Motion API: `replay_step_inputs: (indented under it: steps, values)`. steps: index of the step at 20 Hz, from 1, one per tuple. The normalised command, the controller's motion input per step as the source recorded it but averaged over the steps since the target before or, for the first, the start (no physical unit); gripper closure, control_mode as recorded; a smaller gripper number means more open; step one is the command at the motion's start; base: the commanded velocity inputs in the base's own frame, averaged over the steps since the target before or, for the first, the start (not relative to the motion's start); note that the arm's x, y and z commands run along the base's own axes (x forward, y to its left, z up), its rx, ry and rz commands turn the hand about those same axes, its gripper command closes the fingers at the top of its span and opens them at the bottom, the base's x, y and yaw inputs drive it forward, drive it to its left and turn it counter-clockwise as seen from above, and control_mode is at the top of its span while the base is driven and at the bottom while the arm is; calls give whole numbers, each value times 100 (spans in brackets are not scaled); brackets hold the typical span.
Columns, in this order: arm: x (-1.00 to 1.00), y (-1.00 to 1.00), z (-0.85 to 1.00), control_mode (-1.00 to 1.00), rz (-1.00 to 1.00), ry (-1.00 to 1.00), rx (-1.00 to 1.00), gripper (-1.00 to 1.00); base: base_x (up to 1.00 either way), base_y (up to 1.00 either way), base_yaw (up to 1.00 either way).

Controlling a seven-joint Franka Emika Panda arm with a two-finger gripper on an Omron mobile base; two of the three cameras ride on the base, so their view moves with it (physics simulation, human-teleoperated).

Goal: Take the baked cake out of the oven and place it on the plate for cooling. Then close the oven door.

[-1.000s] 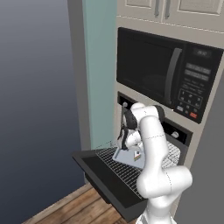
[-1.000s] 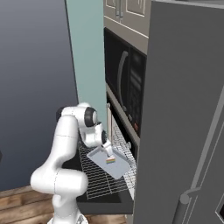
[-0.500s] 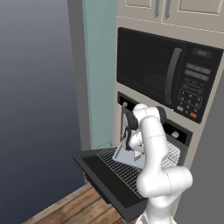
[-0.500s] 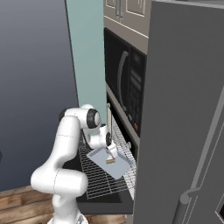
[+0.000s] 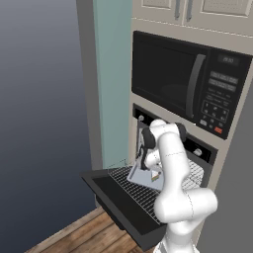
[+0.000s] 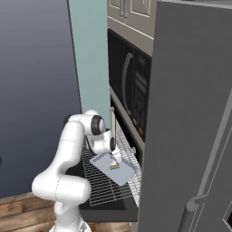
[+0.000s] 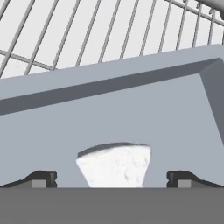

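The oven (image 5: 196, 144) stands with its black oven door (image 5: 114, 196) folded down flat and a wire rack (image 5: 132, 191) pulled out over it. A grey tray (image 5: 141, 176) lies on the rack and carries a wedge of cake (image 5: 156, 176), pale with coloured layers. My gripper (image 5: 147, 164) hangs open just above the tray. In the hand view the white cake (image 7: 116, 168) sits between my two fingertips (image 7: 42, 178), apart from both, on the tray (image 7: 109, 113). From the right side the gripper (image 6: 116, 157) hovers over the cake (image 6: 114, 166). The plate is out of view.
A large black microwave (image 5: 178, 81) sits above the oven. A tall grey refrigerator door (image 6: 190, 113) rises close on the right. The teal wall panel (image 5: 111, 84) borders the oven on the left. Wooden floor (image 5: 74, 237) lies below the open door.
The arm has eased slightly forward and down over the tray. The jaws have stayed open and the cake has not moved.
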Motion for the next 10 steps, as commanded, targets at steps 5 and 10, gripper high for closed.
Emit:
replay_step_inputs:
  steps: [5, 10]
  values:
    - [-12, 0, -34, -100, -3, 0, 0, -100, 0, 0, 0]
    - [0, 0, -45, -100, -4, -1, 0, -100, 0, 0, 0]
